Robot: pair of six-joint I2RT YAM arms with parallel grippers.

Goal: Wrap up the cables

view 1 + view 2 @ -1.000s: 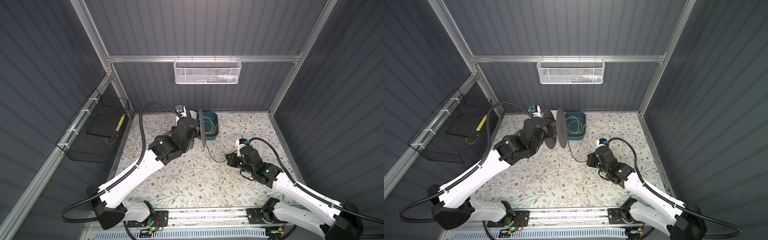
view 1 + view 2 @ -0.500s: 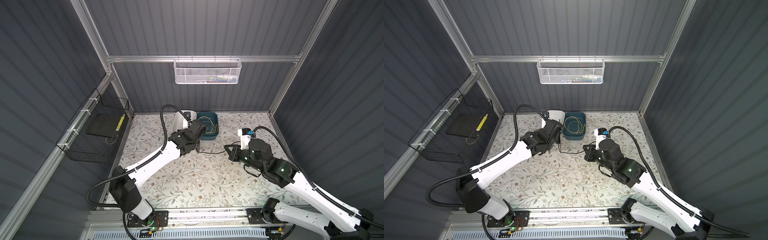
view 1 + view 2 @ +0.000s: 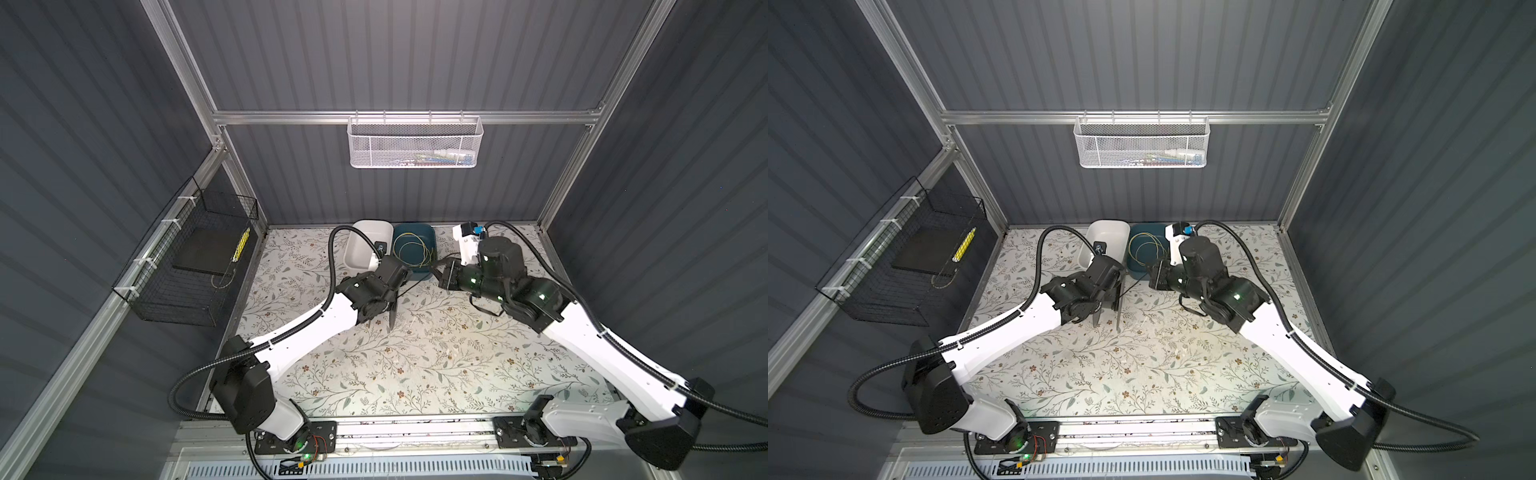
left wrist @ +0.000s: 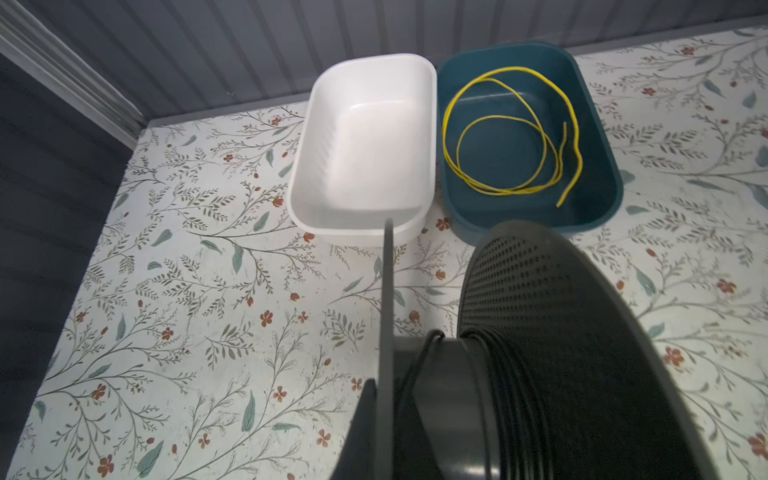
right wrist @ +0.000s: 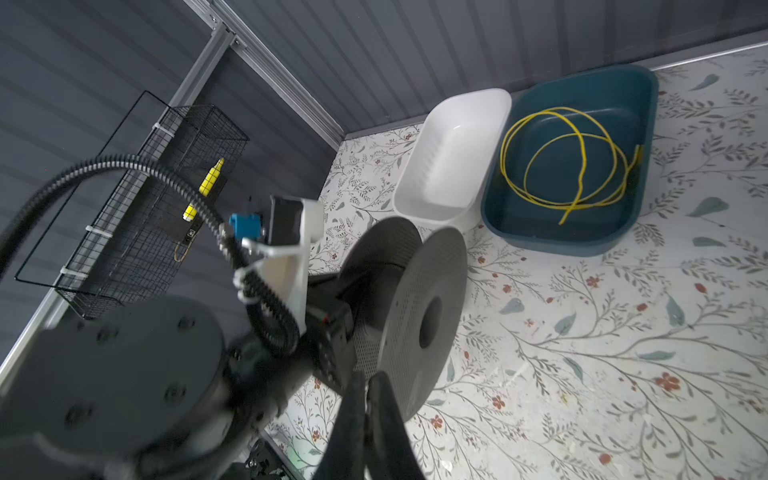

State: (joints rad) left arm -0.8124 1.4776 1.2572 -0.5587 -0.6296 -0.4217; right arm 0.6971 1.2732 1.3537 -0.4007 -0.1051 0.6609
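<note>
Both grippers have shifted since the earlier frames: the right gripper (image 3: 1148, 276) has travelled rearward to just in front of the blue bin (image 3: 1150, 226), and the left gripper (image 3: 1108, 291) has lowered the spool (image 3: 1119, 305) toward the table. In both top views you see the spool carried with its flanges upright over the floral table (image 3: 415, 374); in a top view a short span of the cable (image 3: 1133, 286) runs from the spool to the right gripper, which pinches its free end. In the left wrist view, confirm that the left gripper is clenched on one thin flange and that the rest of the cable lies wound in tight turns on the hub; the white bin (image 4: 296, 187) and the blue bin with its yellow wire (image 4: 444, 129) lie beyond. In the right wrist view, the fingers (image 5: 353, 415) are pressed together; the cable between them is too thin to make out.
</note>
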